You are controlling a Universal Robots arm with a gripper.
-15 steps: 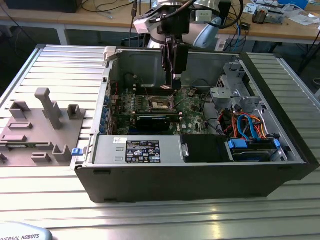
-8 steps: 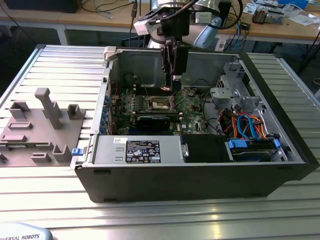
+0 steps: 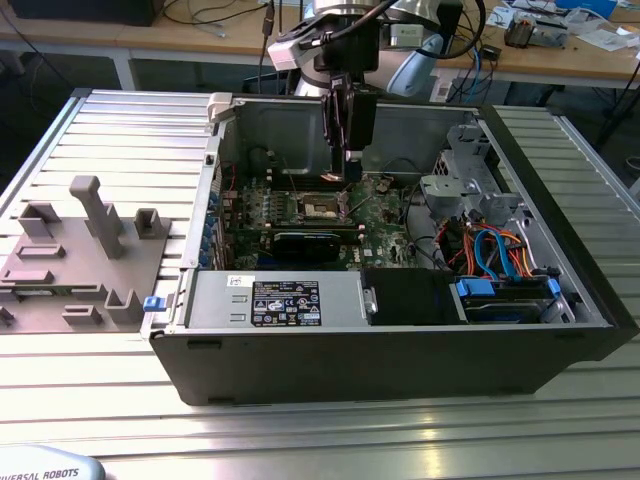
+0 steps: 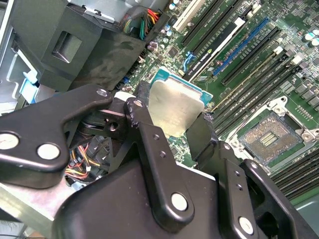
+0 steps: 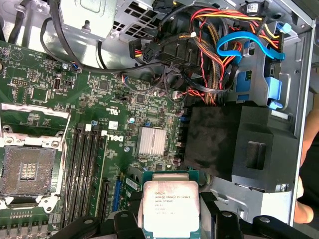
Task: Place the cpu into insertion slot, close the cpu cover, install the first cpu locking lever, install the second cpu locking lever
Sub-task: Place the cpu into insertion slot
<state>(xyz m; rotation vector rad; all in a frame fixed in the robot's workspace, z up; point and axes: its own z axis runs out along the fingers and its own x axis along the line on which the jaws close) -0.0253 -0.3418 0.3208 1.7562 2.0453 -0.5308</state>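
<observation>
Pinching the cpu (image 5: 171, 199) by two opposite edges in the gripper (image 5: 172, 221), closed only as far as the chip's width allows. Silvery face turned toward the cameras in both wrist views. Hanging clear above the green board (image 5: 114, 99), touching nothing beneath.

Not over the insertion slot (image 5: 27, 169). Off to one side of the held chip instead, across the row of long black memory slots (image 5: 87, 164), well apart from it in the first wrist view. In the exterior view, down inside the open case (image 3: 560, 330) on the desk (image 3: 300, 430), with the gripper tips just to the exterior view's right of the slot and higher than it.

Open and bare, that slot: contact field showing, nothing seated in it. Along one rim a silvery frame, likely the cpu cover (image 5: 35, 113) swung back, though hard to say for certain.

No long axis to speak of, square chip against square recess. In the first wrist view, chip edges running about parallel to the recess edges, so little or no twist between the two, as far as can be judged. Mainly a sideways offset plus a difference in height separating them.
</observation>
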